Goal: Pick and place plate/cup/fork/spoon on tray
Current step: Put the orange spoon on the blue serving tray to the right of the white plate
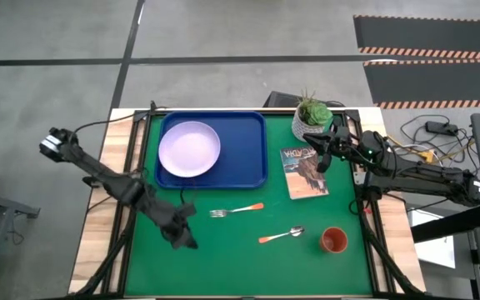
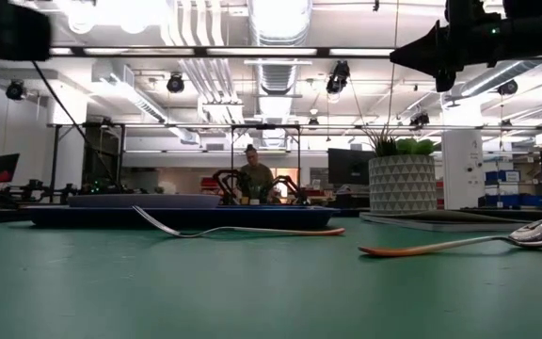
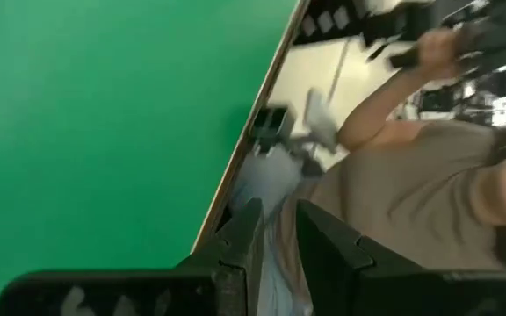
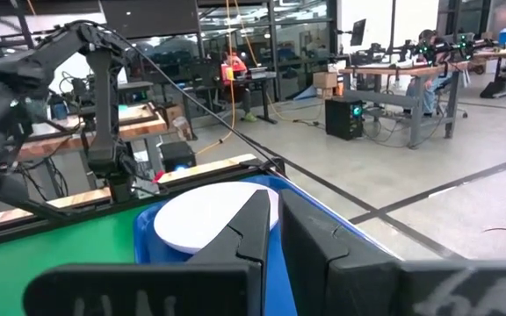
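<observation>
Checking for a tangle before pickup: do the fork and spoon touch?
Apart. The high view shows bare green mat between the fork and the spoon.

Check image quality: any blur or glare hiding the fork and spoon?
High view: even light, fork and spoon sharp. Low view: ceiling lights flare at the top, both utensils readable. Left wrist view: motion-blurred, showing neither utensil.

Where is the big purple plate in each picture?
High view: the round flat pale lavender plate lies at the left end of the blue plastic tray.
Low view: a pale flat strip on the tray, far left.
Left wrist view: not in it.
Right wrist view: pale disc on the tray, centre.
Shared landmark: the tray.
</observation>
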